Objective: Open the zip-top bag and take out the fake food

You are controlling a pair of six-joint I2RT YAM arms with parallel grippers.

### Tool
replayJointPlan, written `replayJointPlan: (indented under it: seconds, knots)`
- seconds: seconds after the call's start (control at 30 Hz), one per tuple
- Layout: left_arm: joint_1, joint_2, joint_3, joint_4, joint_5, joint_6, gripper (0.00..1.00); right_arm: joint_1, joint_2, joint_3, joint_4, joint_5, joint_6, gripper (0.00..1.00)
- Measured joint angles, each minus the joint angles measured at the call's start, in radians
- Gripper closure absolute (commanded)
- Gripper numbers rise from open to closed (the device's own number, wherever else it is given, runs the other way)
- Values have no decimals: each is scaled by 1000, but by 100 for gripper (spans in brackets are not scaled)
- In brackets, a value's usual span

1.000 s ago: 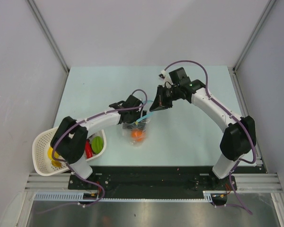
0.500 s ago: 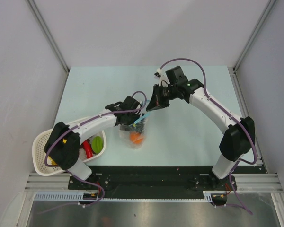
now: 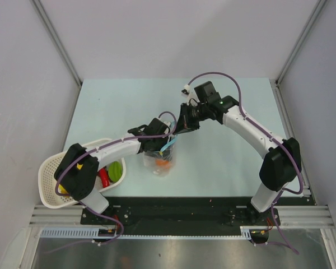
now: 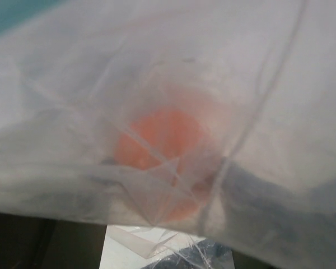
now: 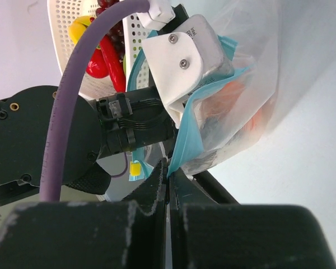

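The clear zip-top bag (image 3: 159,158) stands at the table's middle with the orange ball (image 3: 163,163) inside. My right gripper (image 3: 177,129) is shut on its light blue zip strip (image 5: 188,140), jaws pressed together on the strip in the right wrist view (image 5: 169,171). My left gripper (image 3: 159,141) points down into the bag's mouth. Its white camera mount sits between the strip's two sides. In the left wrist view, plastic (image 4: 252,73) covers the lens, the ball (image 4: 162,147) shows through it, and the jaws look apart.
A white mesh basket (image 3: 49,166) at the front left, beside the left arm, holds a green oval (image 3: 115,170), a red piece (image 3: 104,177) and a yellow piece (image 3: 78,166). The right wrist view also shows dark grapes (image 5: 107,5) in it.
My right gripper moved left and a little nearer, closing on the left gripper at the bag's mouth. The left wrist shifted slightly nearer over the bag.
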Motion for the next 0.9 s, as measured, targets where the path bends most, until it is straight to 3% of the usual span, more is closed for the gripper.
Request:
replayJointPlan:
  seconds: [0.13,0.23,0.7,0.9]
  knots:
    - [0,6,10,0,-4,2,88,-4,0,-3,9,2,0,100]
    - [0,13,34,-34,-27,8,99,-8,0,-3,11,4,-1,100]
    - [3,-92,170,-124,-135,50,100,-26,0,54,2,-28,-28,100]
    - [-1,-269,134,-39,-151,53,100,-40,1,66,-24,40,-63,100]
